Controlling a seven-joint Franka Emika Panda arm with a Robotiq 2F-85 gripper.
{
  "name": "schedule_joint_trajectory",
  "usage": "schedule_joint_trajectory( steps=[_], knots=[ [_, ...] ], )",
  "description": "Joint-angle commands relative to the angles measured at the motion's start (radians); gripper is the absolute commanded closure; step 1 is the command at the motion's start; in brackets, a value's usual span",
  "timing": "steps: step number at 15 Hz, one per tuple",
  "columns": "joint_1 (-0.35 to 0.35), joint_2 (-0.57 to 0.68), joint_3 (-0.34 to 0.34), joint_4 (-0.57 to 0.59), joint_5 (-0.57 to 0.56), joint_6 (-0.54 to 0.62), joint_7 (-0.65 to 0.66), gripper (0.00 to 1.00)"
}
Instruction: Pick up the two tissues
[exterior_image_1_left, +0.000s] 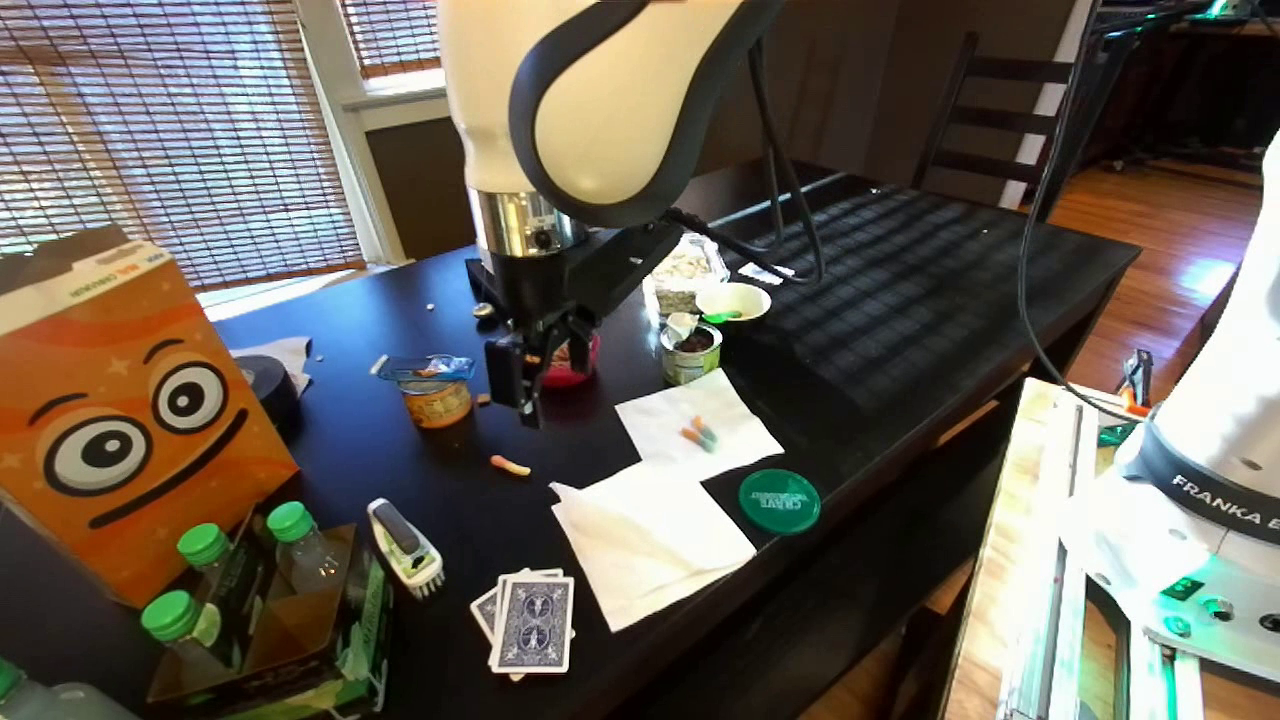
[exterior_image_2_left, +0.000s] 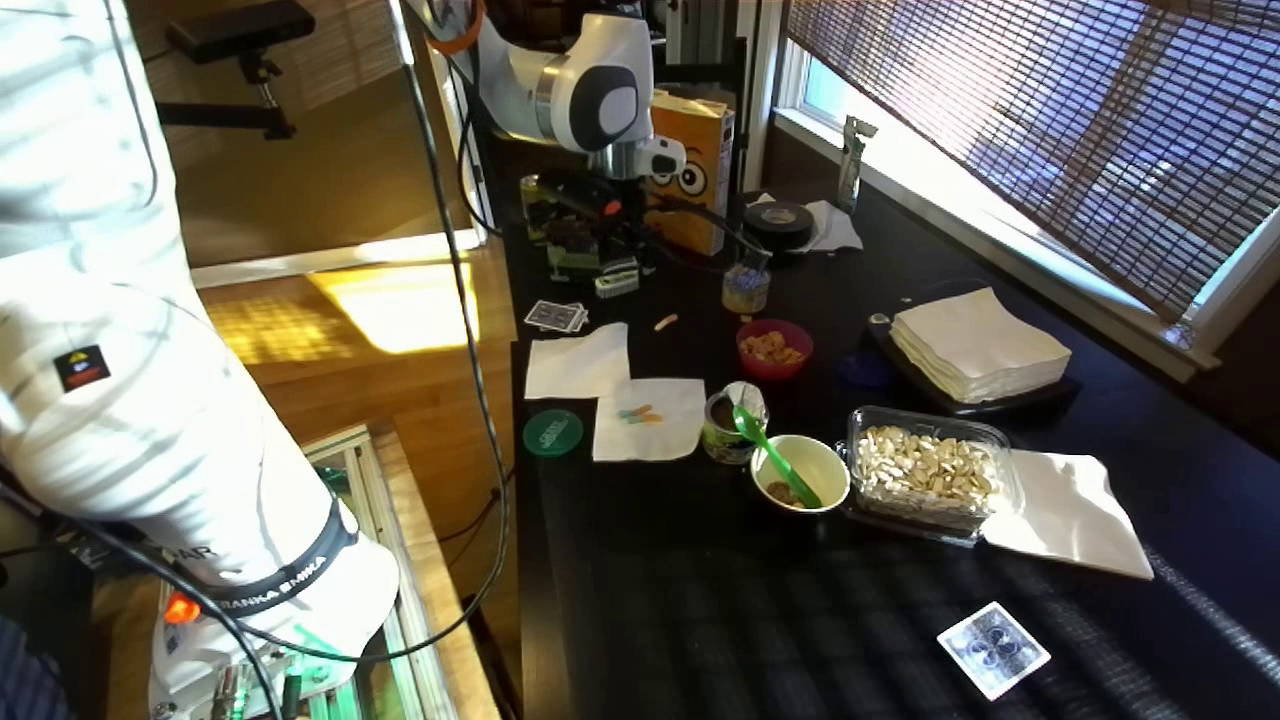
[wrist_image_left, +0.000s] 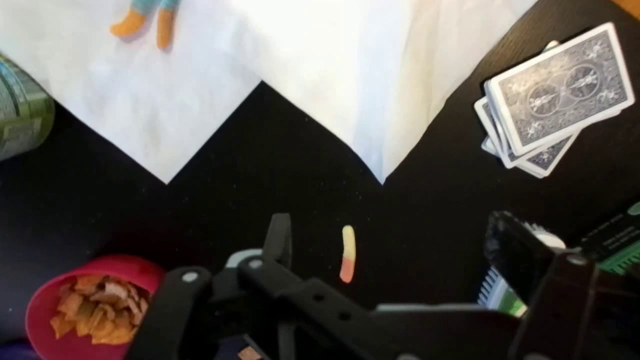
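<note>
Two white tissues lie flat on the dark table, edge to edge. The plain tissue (exterior_image_1_left: 650, 550) has a fold and a raised corner; it also shows in an exterior view (exterior_image_2_left: 570, 372) and the wrist view (wrist_image_left: 345, 85). The second tissue (exterior_image_1_left: 655, 428) bears two gummy worms (exterior_image_2_left: 640, 415) and shows in the wrist view (wrist_image_left: 150, 105). My gripper (exterior_image_1_left: 548, 372) is open and empty above the table, in front of the red bowl in that view. In the wrist view the open fingers (wrist_image_left: 390, 235) stand apart, short of the plain tissue's near corner.
A loose gummy worm (wrist_image_left: 348, 254) lies below the fingers. Playing cards (exterior_image_1_left: 533, 622), a brush (exterior_image_1_left: 405, 548), a green lid (exterior_image_1_left: 780, 500), a red bowl (exterior_image_2_left: 773, 350), an open can (exterior_image_1_left: 691, 352) and a bottle carrier (exterior_image_1_left: 280, 630) stand around. A napkin stack (exterior_image_2_left: 980, 345) is farther off.
</note>
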Motion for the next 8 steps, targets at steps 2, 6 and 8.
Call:
schedule_joint_trajectory(
  steps=[2, 6, 8],
  knots=[
    [0.037, 0.123, -0.035, 0.123, -0.095, 0.08, 0.021, 0.0],
    [0.062, 0.208, -0.073, 0.204, -0.103, 0.143, 0.037, 0.0],
    [0.073, 0.246, -0.09, 0.242, -0.101, 0.158, 0.031, 0.0]
  ],
)
